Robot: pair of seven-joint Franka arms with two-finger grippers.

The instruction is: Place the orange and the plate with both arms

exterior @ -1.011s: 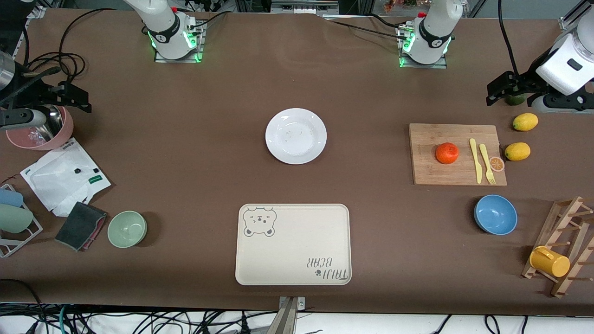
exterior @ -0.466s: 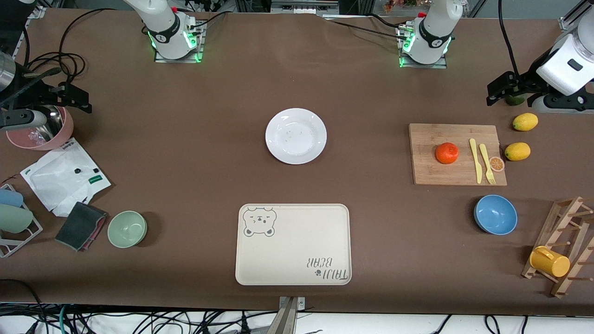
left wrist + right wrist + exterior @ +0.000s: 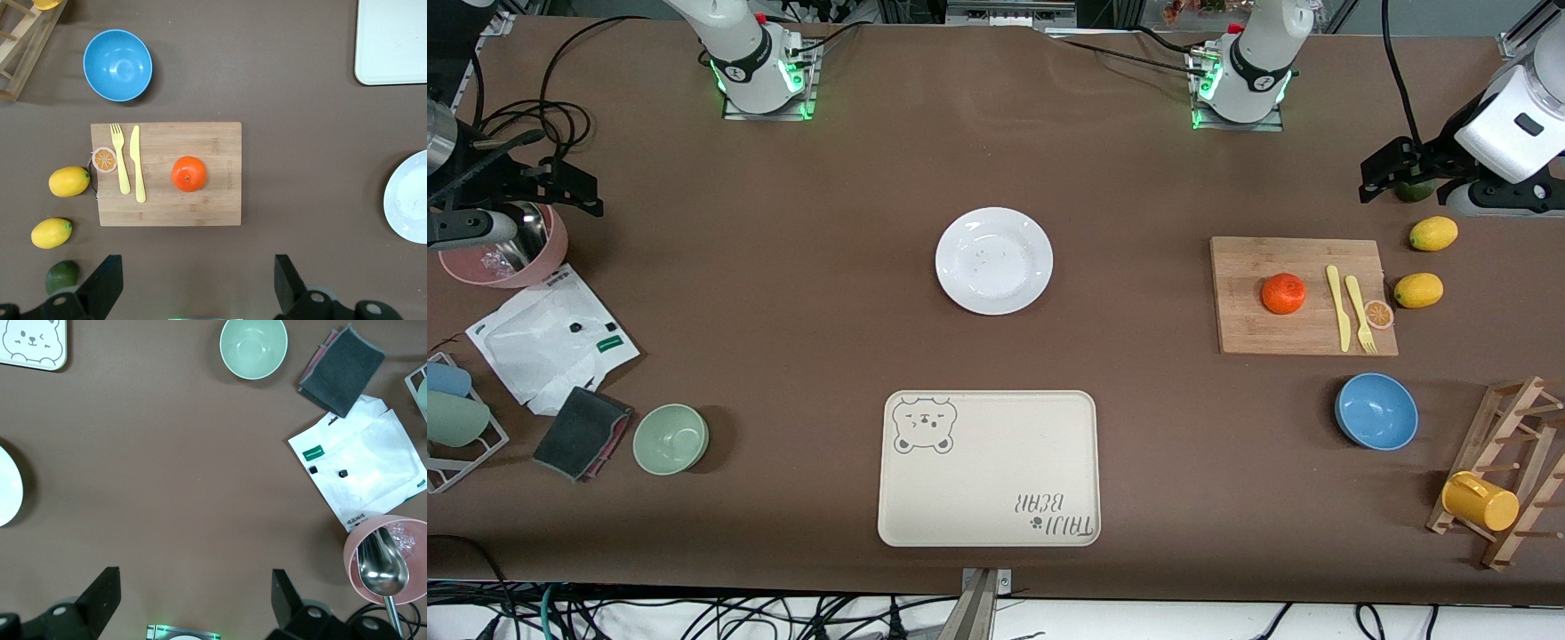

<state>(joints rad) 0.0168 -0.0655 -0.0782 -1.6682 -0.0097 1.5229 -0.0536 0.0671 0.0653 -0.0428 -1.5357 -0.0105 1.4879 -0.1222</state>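
Two arms: both wait high at the table's ends, neither touching anything.
Table: brown cloth, with broad bare stretches around the plate and between the plate and the cutting board.
Tray: cream, bear-printed, empty, nearer the front camera than the plate; in all likelihood the place for both things.
Cutting board: wooden, toward the left arm's end, carrying the orange, a yellow knife and a fork.
Plate: white, flat on the table at mid-length, well apart from every other thing, its rim free all round.
Left claw: jaws wide, empty, hanging over the bare table just beside the board's edge.
Right claw: jaws wide, empty, over bare cloth near the pink bowl, with the plate toward mid-table from it.
Orange: round, so no long axis; it sits mid-board, directly ahead of the left claw's gap and apart from the cutlery.
Judgement: the left arm is nearer the orange and the right arm suits the plate; the thin rim lying flat looks the harder grasp.
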